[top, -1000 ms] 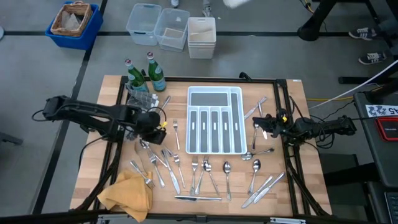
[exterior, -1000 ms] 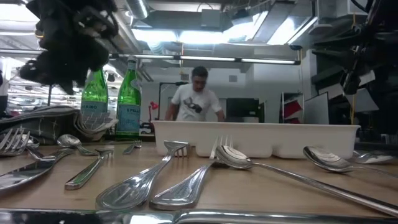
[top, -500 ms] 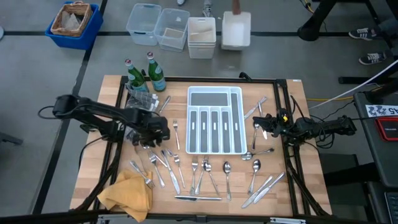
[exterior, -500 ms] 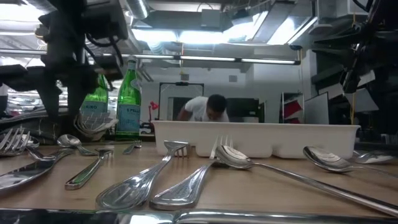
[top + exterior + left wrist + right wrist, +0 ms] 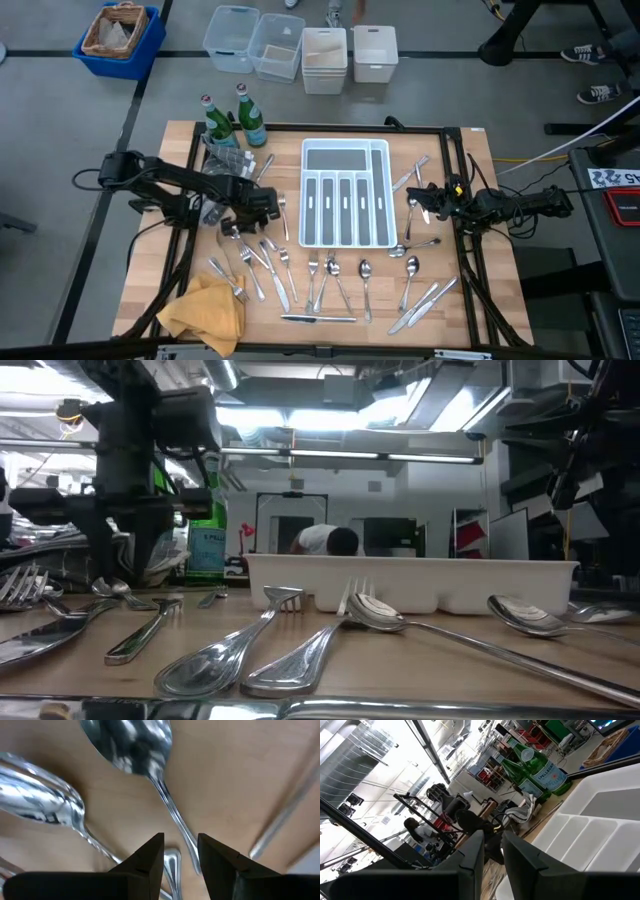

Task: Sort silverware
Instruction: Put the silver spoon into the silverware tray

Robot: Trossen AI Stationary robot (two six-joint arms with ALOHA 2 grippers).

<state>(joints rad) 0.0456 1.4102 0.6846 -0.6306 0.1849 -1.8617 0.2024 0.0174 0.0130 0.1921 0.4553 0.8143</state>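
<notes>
The silverware (image 5: 300, 270) lies scattered on the wooden table, mostly near the front and right of the white tray (image 5: 303, 200). My left gripper (image 5: 262, 208) points down left of the tray, open, low over the table (image 5: 105, 575). In the left wrist view its fingertips (image 5: 181, 845) stand on either side of a spoon's handle (image 5: 172, 815). The spoon's bowl (image 5: 132, 745) lies farther off, a second spoon (image 5: 45, 800) beside it. I see no touch. My right gripper (image 5: 425, 205) waits right of the tray, held level, its fingers (image 5: 492, 850) slightly apart and empty.
Two green bottles (image 5: 235, 120) and a grey bundle (image 5: 225, 155) stand at the table's far left. A yellow cloth (image 5: 205, 310) lies at the near left corner. Plastic bins (image 5: 300, 50) sit on the floor beyond the table. A person (image 5: 325, 542) bends behind the tray.
My left gripper has sunk toward the table and shifted a little toward the tray, rolling about its own axis, so its fingers now reach down among the spoons. Beyond the table, a person has set down a white bin and bent low.
</notes>
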